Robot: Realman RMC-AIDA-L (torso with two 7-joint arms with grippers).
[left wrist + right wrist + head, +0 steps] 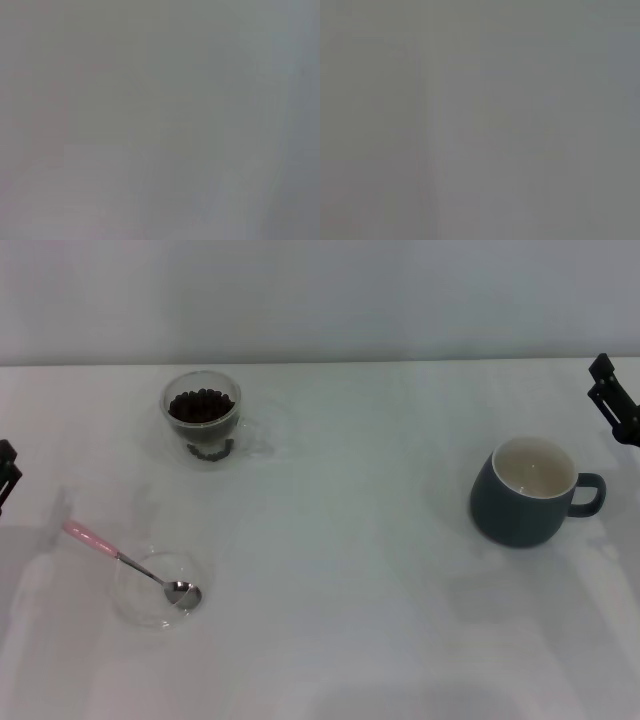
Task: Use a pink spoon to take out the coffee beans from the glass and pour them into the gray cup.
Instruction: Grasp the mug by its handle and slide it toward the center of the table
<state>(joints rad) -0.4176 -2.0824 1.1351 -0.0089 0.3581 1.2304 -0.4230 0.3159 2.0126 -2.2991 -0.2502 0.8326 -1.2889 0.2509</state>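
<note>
Pink spoon (130, 563) rests its shiny metal bowl in a clear dish (150, 590).

Left gripper (6, 472): a small dark part shows at the left edge of the head view, at mid height; the arm behind it is out of frame. Fingers open.

Right gripper (615, 400): a dark, angular part shows at the right edge of the head view, in the upper half; the arm is out of frame. Fingers open.

Both wrist views: plain grey field, no body part visible.
</note>
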